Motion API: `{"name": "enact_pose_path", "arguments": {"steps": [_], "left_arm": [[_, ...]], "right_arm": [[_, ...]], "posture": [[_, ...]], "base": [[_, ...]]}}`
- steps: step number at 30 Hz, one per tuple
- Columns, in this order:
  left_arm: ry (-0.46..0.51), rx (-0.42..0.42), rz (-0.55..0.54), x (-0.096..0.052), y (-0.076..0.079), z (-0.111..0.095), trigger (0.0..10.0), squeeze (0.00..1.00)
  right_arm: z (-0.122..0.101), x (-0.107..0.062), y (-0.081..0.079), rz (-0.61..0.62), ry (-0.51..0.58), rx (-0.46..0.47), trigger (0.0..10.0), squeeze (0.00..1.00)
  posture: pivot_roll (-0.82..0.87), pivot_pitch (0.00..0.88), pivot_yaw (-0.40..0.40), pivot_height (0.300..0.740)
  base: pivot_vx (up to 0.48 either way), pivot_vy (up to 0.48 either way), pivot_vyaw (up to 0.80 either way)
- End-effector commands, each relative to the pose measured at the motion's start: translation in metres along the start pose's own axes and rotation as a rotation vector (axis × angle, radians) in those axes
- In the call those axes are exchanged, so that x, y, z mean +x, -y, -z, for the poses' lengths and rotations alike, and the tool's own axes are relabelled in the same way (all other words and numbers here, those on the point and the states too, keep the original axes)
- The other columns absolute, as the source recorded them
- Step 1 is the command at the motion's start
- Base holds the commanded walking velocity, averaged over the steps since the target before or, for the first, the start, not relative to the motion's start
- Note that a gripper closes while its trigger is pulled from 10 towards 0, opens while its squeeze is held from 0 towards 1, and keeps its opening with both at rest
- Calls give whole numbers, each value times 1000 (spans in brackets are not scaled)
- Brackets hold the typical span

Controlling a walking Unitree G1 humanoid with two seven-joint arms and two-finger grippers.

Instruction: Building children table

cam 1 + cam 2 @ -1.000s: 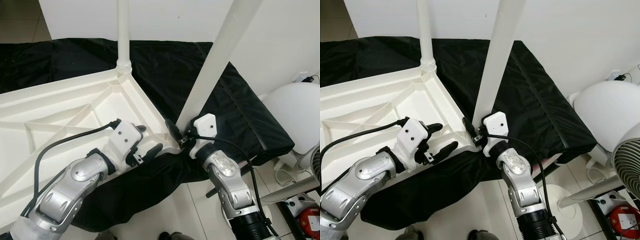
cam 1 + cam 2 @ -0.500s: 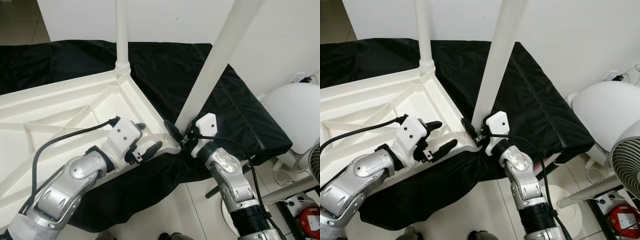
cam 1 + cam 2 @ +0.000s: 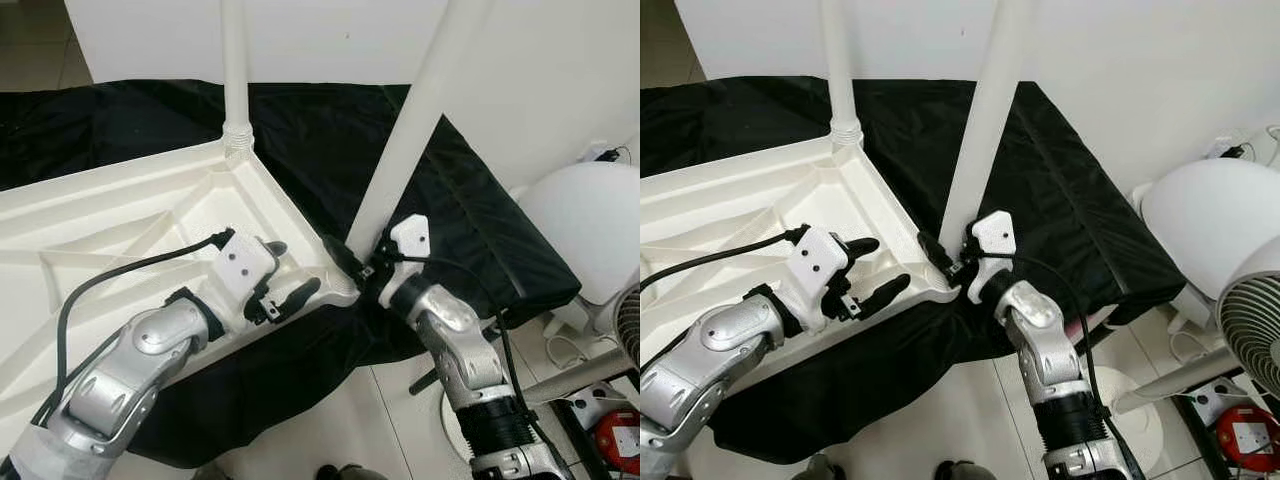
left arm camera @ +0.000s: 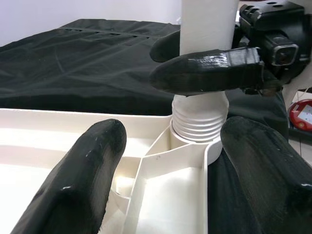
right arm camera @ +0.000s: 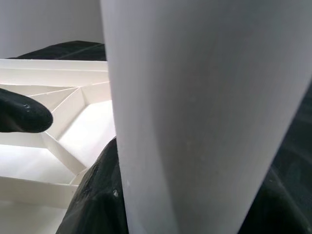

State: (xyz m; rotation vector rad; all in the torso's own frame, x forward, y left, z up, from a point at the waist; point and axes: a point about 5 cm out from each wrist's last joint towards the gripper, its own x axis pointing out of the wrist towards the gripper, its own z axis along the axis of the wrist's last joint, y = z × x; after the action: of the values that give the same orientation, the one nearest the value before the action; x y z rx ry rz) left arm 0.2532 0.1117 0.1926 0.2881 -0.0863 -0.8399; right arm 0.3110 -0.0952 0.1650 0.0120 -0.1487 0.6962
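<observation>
Beside the black cloth [image 3: 470, 220], a white fan [image 3: 1250, 330] stands.

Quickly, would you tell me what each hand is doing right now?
Left hand: open, fingers spread at the corner of the white plastic tabletop.
Right hand: closed on the white tubular table leg.

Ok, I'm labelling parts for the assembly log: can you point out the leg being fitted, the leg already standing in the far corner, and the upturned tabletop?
Leg being fitted [image 3: 405, 150], left eye view, mid shaft.
Far corner leg [image 3: 234, 70], left eye view, shaft above its threaded collar.
Upturned tabletop [image 3: 110, 215], left eye view, ribbed underside.
</observation>
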Motion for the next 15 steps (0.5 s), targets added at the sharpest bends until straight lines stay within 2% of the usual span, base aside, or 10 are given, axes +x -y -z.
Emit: {"name": "enact_pose_path", "arguments": {"steps": [1,5,9,15], "left_arm": [[23,12,125,0,6,-6,10000,0],[27,9,122,0,5,-7,10000,0],[29,3,119,-1,6,-7,10000,0],[30,1,122,-1,9,-6,10000,0]], "right_arm": [[37,-8,-2,23,-170,103,10000,0],[36,-7,-3,28,-166,95,10000,0],[36,-8,-5,85,-143,91,10000,0],[34,0,-13,321,-84,133,10000,0]], "posture": [[128,160,-90,740],[131,161,-93,740],[130,162,-96,740],[133,154,-105,740]], "base": [[0,0,0],[0,0,0],[0,0,0],[0,0,0]]}}
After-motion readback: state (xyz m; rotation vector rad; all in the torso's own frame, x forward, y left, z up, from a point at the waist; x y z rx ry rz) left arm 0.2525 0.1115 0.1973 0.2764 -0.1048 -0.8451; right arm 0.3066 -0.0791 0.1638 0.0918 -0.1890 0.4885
